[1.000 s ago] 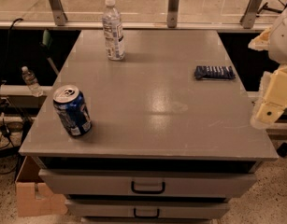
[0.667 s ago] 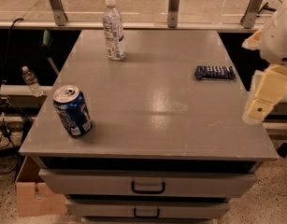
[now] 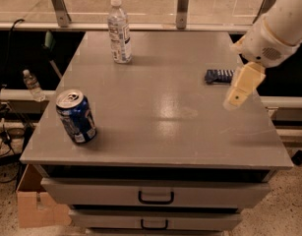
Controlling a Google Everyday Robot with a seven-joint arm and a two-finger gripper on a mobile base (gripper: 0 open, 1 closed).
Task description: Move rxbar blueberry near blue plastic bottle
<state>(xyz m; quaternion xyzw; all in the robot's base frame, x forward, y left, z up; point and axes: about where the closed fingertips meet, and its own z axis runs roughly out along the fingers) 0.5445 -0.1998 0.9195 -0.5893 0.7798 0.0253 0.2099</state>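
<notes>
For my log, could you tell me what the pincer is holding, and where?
Nothing: the pincer hangs beside the snack bar, which lies on the table.

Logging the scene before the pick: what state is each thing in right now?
rxbar: lying flat by the right edge of the table, not held.
bottle: upright, capped, at the far edge.
can: upright, front left.
gripper: above the table's right side, next to the rxbar.
drawers: shut.
</notes>
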